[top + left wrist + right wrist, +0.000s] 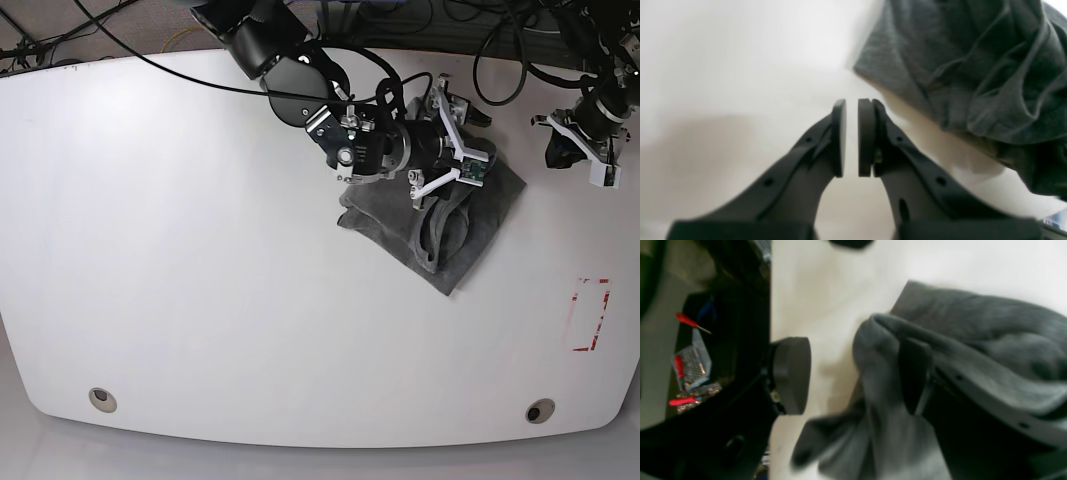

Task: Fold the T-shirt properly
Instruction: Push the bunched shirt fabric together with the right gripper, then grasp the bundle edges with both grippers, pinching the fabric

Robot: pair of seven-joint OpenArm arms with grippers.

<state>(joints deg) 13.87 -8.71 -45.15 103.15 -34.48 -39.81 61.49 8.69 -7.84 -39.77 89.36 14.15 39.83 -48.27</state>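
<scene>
The grey T-shirt (455, 235) lies bunched and wrinkled on the white table (200, 250), right of centre at the back. My right gripper (452, 150) is over its upper edge. In the right wrist view this gripper (853, 373) stands open. A fold of the T-shirt (973, 340) drapes against the right finger (915, 373), while the left finger (791, 375) is bare over the table. My left gripper (852, 138) is shut with nothing between its pads, to the right of the T-shirt (973, 66) and apart from it. In the base view it (568, 148) hangs at the far right.
A red-outlined rectangle (590, 315) is marked on the table near the right edge. Two round holes (100, 398) (540, 410) sit along the front. Cables (500, 40) run along the back. Past the table's edge, red-handled tools (686, 373) lie below.
</scene>
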